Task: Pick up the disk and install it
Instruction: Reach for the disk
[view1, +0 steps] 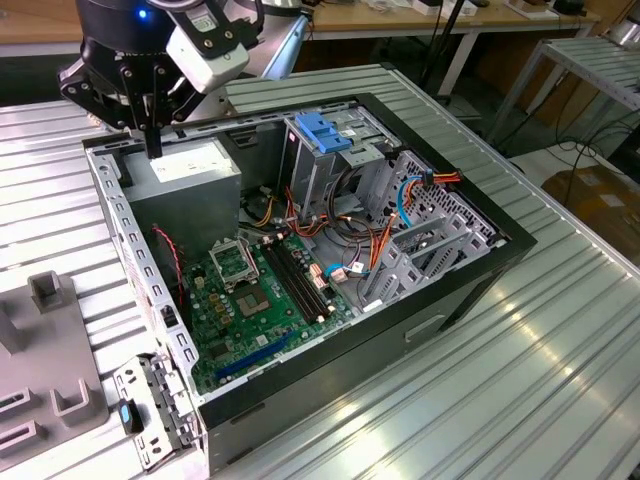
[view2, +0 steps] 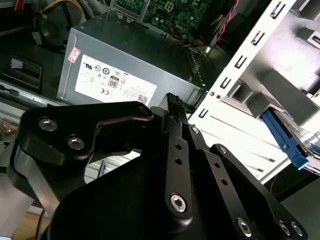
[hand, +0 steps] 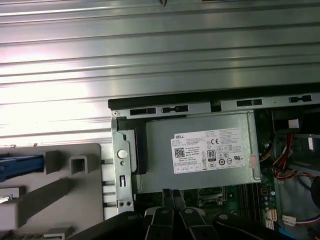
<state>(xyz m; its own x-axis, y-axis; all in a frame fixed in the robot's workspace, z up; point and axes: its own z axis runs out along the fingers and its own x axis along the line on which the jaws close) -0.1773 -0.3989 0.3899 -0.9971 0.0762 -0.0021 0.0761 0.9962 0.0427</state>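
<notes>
The end effector hangs over the open computer case, just above the grey power-supply box at the case's corner on the exterior view's left. Its fingers are pressed together and carry nothing; in both wrist views the dark tips point down toward the white sticker of this box.

The disk is not in the case. In the first wrist view I can see a blue side rail lying in the grey holder on the bench, just beside the case wall, and I judge this to be the disk. The second wrist view shows the same blue rail beyond the perforated white frame of the case. The body and its label are mostly out of frame, so I cannot tell exactly how the disk lies.

So the picking step is not yet done, and I judge the work to be at its very beginning. A grasp calls for spread fingers over the holder, lined up with the flat body. The metal cage under the blue latch looks like the place for installing, but this is only my guess.
</notes>
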